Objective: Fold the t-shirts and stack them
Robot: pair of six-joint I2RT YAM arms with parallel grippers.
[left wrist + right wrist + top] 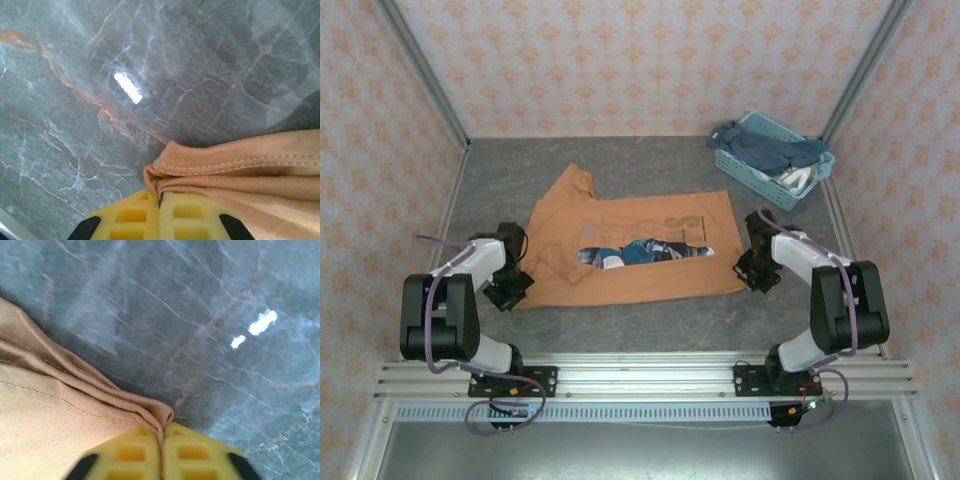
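One orange t-shirt (pixel 620 282), clamped by two: left hand (pixel 160 199) and right hand (pixel 161 432)

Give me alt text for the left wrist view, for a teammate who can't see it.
The left gripper has its yellow jaws closed on a bunched, hemmed edge of the orange-brown t-shirt at the bottom of the frame. The cloth runs off right across a glossy grey marble-patterned table.

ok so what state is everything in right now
orange-brown t-shirt: spread on the table, print up, partly folded
left gripper: shut on its near left corner
right gripper: shut on its near right corner
light-blue basket: upright, filled
dark blue and white clothes: heaped in basket
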